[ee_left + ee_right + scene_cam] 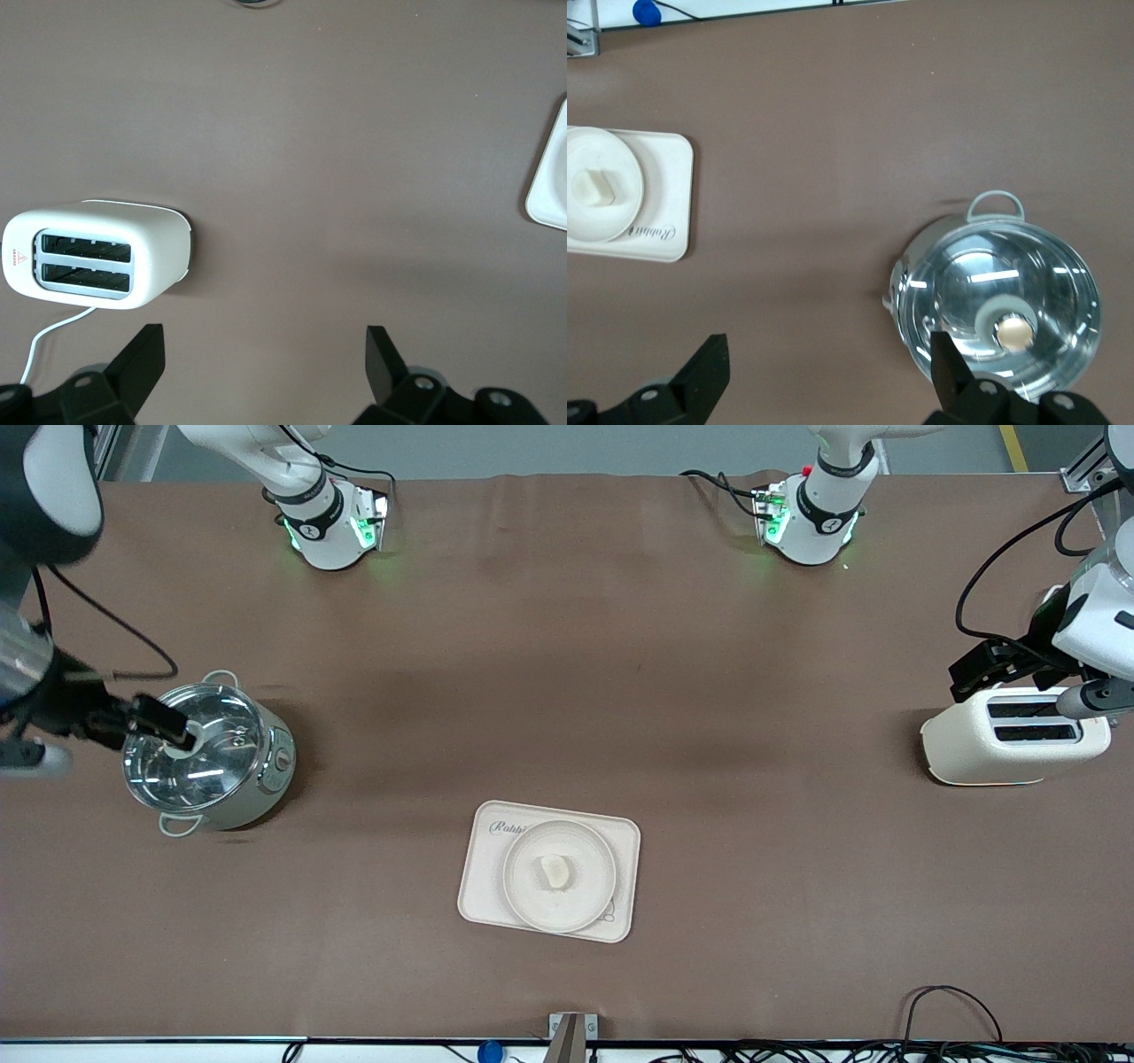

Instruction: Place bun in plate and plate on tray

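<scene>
Sitting done: bun (555, 870) on plate (559, 875), plate on tray (549, 871). Left gripper (266, 354) over toaster (1014, 735), right gripper (828, 372) over pot (208, 751), both spread, empty. Nothing left.

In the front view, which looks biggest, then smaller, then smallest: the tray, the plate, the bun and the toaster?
Largest to smallest as they look in the front view:
1. tray
2. toaster, though it looks close to the tray, so that order is unsure
3. plate
4. bun, clearly the smallest
</scene>
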### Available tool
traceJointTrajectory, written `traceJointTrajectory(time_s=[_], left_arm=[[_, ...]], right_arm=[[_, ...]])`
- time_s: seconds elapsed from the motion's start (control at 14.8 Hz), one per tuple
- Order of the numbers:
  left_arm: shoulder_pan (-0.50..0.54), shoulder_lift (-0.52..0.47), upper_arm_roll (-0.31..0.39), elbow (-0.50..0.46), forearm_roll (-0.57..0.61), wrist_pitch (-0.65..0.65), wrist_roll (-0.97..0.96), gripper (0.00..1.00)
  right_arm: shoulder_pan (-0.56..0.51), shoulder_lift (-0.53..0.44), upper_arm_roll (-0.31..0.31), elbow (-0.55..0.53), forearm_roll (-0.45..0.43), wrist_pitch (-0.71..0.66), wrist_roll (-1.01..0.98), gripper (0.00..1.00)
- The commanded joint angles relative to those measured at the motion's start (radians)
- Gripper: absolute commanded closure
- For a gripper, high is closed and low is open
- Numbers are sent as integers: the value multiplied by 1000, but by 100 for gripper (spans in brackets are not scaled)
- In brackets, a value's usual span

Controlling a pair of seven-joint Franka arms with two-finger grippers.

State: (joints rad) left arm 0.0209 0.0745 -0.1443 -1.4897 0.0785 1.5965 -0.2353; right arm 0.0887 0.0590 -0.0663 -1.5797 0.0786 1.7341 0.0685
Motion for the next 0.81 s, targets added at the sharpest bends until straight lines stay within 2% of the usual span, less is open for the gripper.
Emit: traceJointTrajectory(time_s=[0.0, 0.13, 0.2, 0.34, 0.47, 0.74], left_arm=[[4, 10, 0, 29, -17, -24, 21, 0], [2, 10, 0, 29, -17, -24, 10, 0], [2, 10, 0, 29, -17, -24, 7, 0], [4, 10, 0, 29, -17, -24, 8, 0], [2, 10, 0, 29, -17, -24, 8, 0], [4, 10, 2, 29, -17, -24, 13, 0]], right_arm=[[-85, -210, 74, -219, -33, 28, -10, 0], [-99, -286, 91, -275, -34, 21, -10, 0], [-95, -291, 86, -266, -34, -20, -10, 0], [-112, -272, 83, -151, -45, -115, -13, 0], [-106, -214, 85, -94, -77, -137, -13, 0], [-109, -186, 85, -69, -85, -128, -15, 0]])
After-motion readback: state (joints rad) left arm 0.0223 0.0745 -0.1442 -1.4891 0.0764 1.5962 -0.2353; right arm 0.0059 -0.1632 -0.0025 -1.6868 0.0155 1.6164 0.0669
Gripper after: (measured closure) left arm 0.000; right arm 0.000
